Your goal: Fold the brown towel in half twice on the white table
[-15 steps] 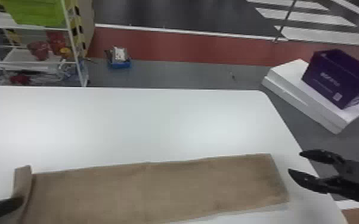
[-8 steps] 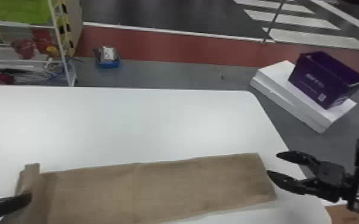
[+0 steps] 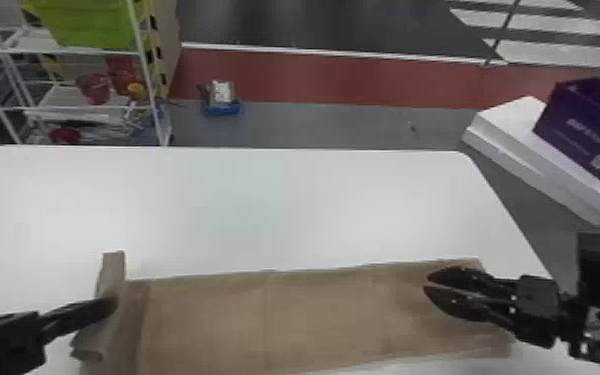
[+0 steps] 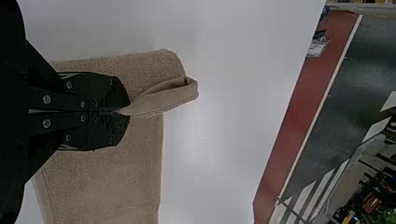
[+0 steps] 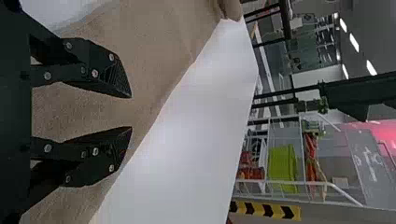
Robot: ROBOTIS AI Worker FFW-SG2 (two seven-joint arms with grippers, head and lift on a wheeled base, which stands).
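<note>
In the head view the brown towel lies as a long strip along the near part of the white table, its left end bunched up. My left gripper is at that left end; in the left wrist view the left gripper is shut on a pinched fold of the towel. Over the towel's right end, my right gripper stands with its fingers parted. The right wrist view has the right gripper open above the towel, nothing between its fingertips.
Beyond the table's far left edge stands a white wire rack with a green bin. A purple box rests on white boxes past the right edge. A small blue item lies on the floor.
The head view has shifted left, bringing in the table's far left corner. My right gripper has moved leftward, from beside the towel's right end to over it. The left gripper still holds the left end.
</note>
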